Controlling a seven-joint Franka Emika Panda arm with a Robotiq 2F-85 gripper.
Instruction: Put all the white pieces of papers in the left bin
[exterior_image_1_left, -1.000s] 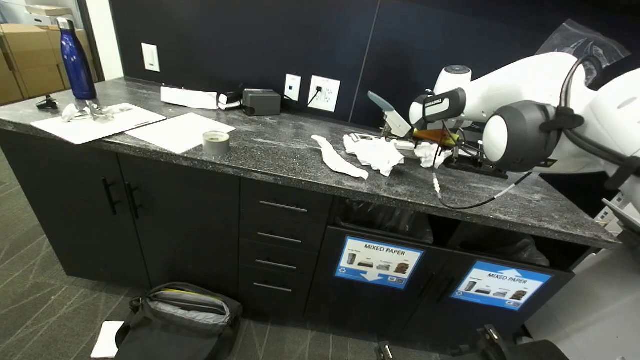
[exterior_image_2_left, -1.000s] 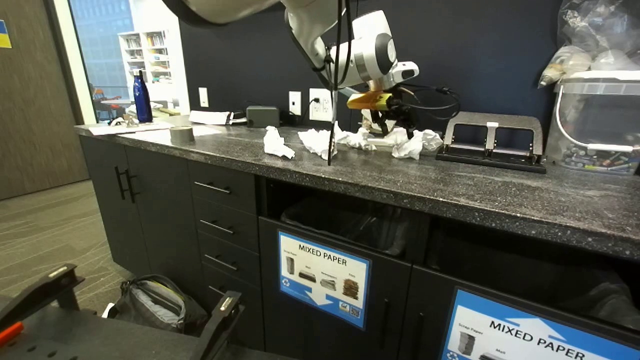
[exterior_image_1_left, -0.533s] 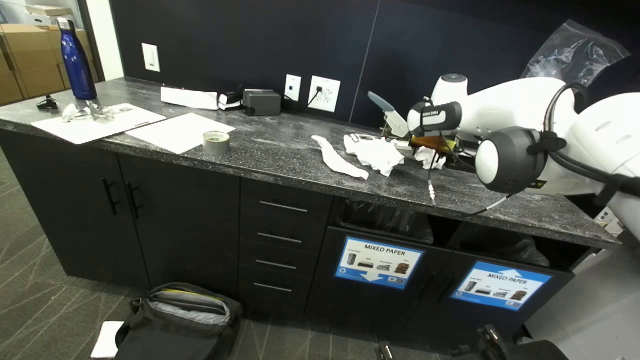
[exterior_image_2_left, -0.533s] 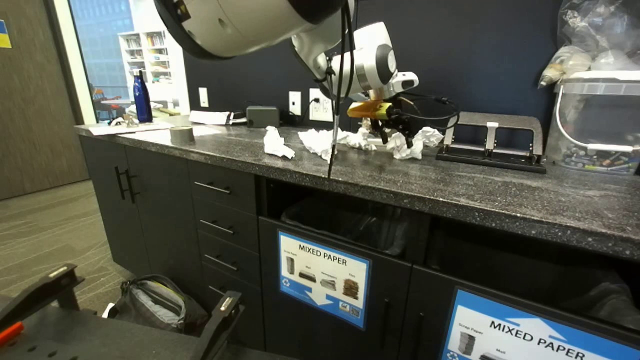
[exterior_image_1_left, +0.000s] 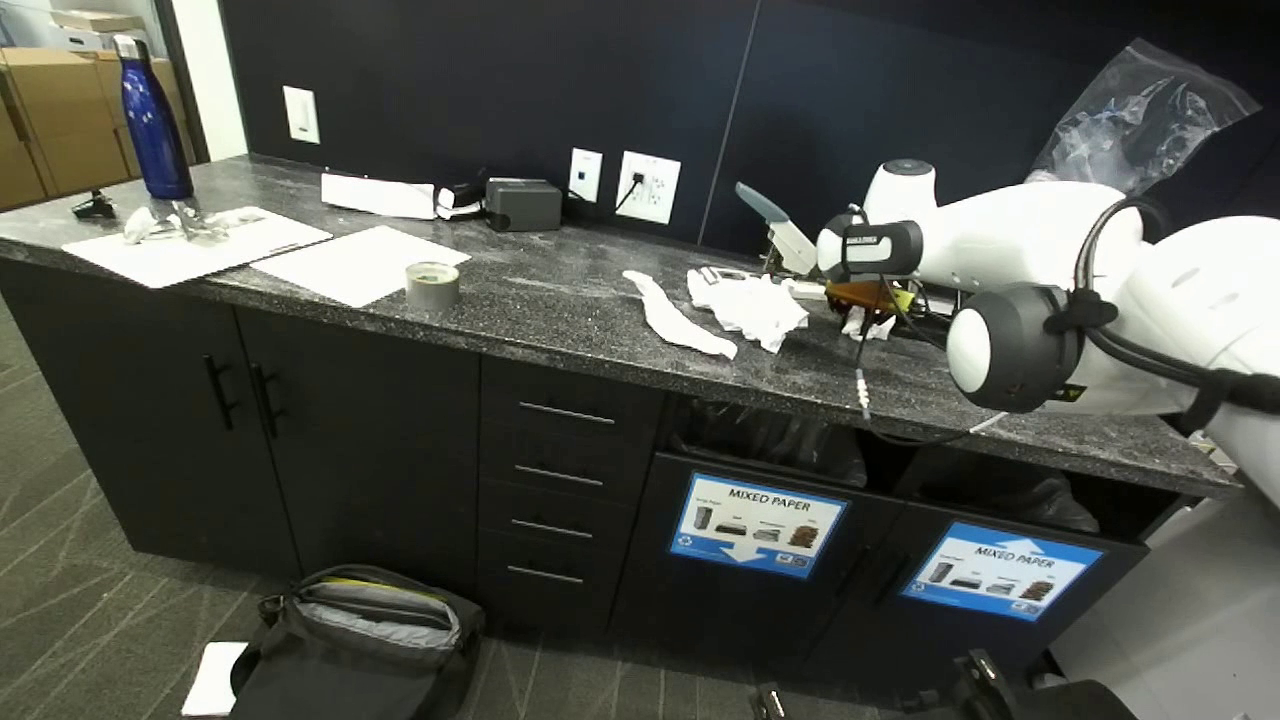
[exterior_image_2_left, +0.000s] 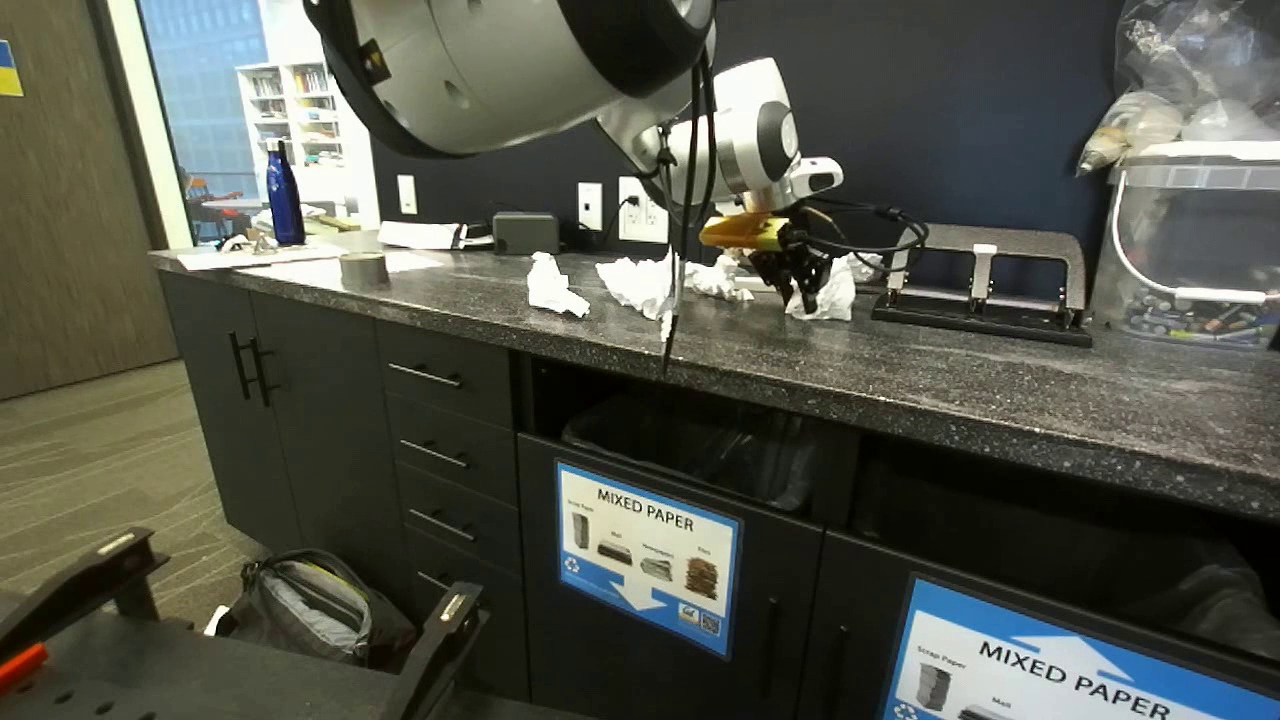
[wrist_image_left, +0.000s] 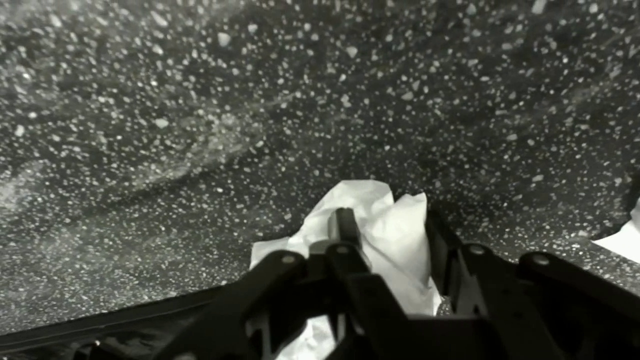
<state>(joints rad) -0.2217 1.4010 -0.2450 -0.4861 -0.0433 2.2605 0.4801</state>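
The gripper (wrist_image_left: 390, 222) is low over the right part of the counter (exterior_image_1_left: 560, 325), its fingers (wrist_image_left: 345, 227) set to either side of a crumpled paper (wrist_image_left: 402, 255). In the wrist view they stand apart with that paper filling the gap, and some of it spreads past one finger; whether they clamp it, I cannot tell. In an exterior view the same paper is just left of the hole punch (exterior_image_2_left: 978, 318), partly behind the fingers; more white shows just beyond it, and I cannot tell if that is a separate piece. Farther left lie the leftmost scrap (exterior_image_2_left: 555, 288), the middle scrap (exterior_image_2_left: 630, 283) near it, and the third scrap (exterior_image_2_left: 715, 280), between the middle one and the gripper. The left bin (exterior_image_2_left: 775, 570) is under this stretch of counter, its front bearing a blue-edged sign (exterior_image_2_left: 650, 555); a liner (exterior_image_2_left: 785, 470) shows in the dark opening above. The right bin (exterior_image_2_left: 860, 590) is just beside it. Toward the left end a left sheet (exterior_image_1_left: 205, 258) and a right sheet (exterior_image_1_left: 350, 268) lie flat, with the tape (exterior_image_1_left: 432, 290) by the right sheet's near edge. The bottle (exterior_image_1_left: 155, 130) stands upright just beyond the left sheet.
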